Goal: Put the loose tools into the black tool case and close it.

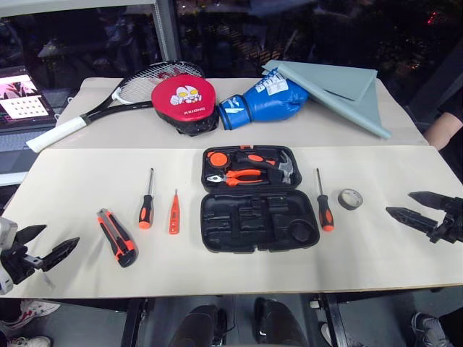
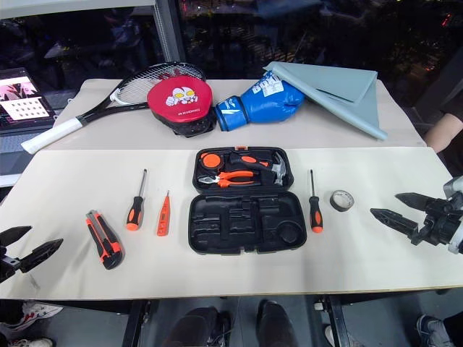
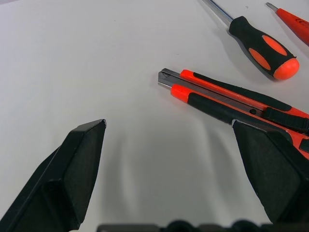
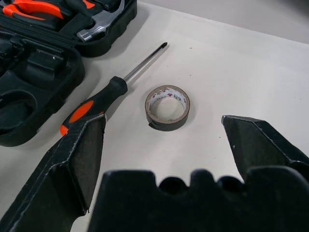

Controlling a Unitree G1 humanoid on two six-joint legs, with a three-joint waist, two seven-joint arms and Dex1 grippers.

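Note:
The black tool case lies open at the table's middle, pliers and a hammer in its far half, empty recesses in the near half. Left of it lie a slim orange tester screwdriver, a black-and-orange screwdriver and a chunky utility knife. Right of the case lie a second screwdriver and a small tape roll. My left gripper hovers open at the front left, short of the knife. My right gripper hovers open at the right, facing the tape roll.
On the far table lie a tennis racket, a red round punch pad, a blue boxing glove and a grey folded sheet. A laptop stands at the far left. A person's arm shows at the right edge.

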